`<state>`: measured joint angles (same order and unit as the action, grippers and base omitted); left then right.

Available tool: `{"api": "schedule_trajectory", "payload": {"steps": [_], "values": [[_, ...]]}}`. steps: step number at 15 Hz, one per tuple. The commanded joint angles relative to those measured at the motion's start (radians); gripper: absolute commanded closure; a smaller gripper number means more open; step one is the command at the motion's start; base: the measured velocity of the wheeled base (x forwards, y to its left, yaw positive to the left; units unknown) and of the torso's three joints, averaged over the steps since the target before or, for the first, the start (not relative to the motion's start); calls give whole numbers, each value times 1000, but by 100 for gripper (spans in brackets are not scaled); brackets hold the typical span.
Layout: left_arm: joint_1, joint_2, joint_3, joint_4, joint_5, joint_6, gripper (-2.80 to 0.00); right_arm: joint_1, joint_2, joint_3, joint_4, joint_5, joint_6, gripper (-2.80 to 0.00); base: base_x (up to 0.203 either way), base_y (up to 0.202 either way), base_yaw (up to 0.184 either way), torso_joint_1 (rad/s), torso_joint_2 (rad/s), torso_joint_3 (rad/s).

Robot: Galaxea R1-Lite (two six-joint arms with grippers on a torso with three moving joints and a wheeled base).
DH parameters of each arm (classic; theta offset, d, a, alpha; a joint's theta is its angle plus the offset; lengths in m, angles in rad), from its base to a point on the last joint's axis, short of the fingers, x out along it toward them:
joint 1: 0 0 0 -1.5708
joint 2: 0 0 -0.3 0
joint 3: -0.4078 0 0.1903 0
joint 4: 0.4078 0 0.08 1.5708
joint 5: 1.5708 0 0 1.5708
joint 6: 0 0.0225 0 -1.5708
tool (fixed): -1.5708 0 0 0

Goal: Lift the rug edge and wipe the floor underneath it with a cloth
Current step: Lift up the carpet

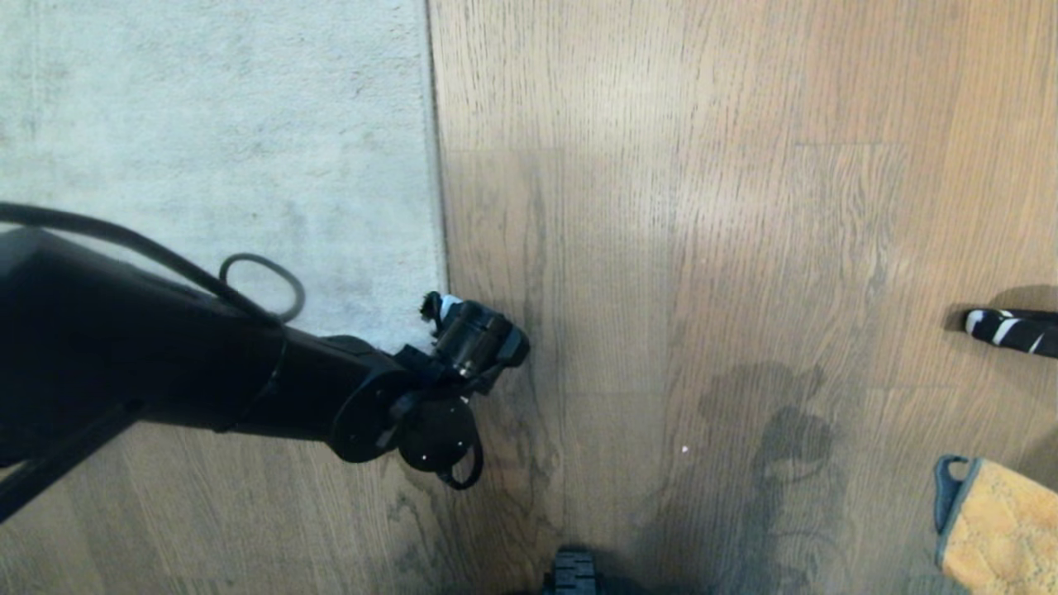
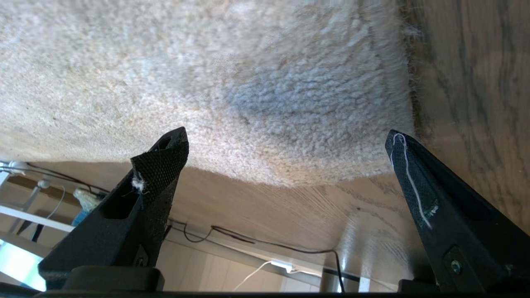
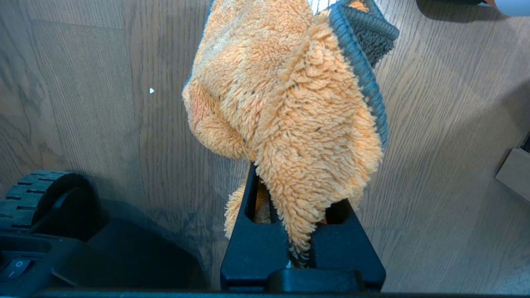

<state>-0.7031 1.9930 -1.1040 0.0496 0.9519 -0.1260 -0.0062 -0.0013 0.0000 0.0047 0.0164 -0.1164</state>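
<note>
Rug edge (image 1: 436,207) of pale grey short-pile lying flat on brown wood-grain floor (image 1: 744,248).
Left tool (image 2: 285,174) is hovering released at its corner; right tool (image 3: 290,248) is clenching orange fleece cloth (image 3: 290,103) for wiping.

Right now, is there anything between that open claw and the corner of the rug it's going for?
Nothing visible. The left gripper hangs open just over the rug edge, one finger over the pile, the other off to the side above the floor. The gap holds only rug. The right gripper waits apart, shut on the orange cloth.
</note>
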Motion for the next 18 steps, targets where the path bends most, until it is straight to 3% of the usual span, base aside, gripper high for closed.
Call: {"api": "schedule_trajectory", "payload": {"steps": [1, 11, 18], "values": [[4, 16, -10, 1, 15, 0, -280, 1, 1, 0, 0, 1, -2, 0, 0, 0, 0, 0, 0, 0], [34, 27, -20, 1, 61, 30, -280, 0, 1, 0, 0, 0, -2, 0, 0, 0, 0, 0, 0, 0], [4, 36, -62, 3, 54, 29, -280, 0, 1, 0, 0, 1, -1, 0, 0, 0, 0, 0, 0, 0]]}}
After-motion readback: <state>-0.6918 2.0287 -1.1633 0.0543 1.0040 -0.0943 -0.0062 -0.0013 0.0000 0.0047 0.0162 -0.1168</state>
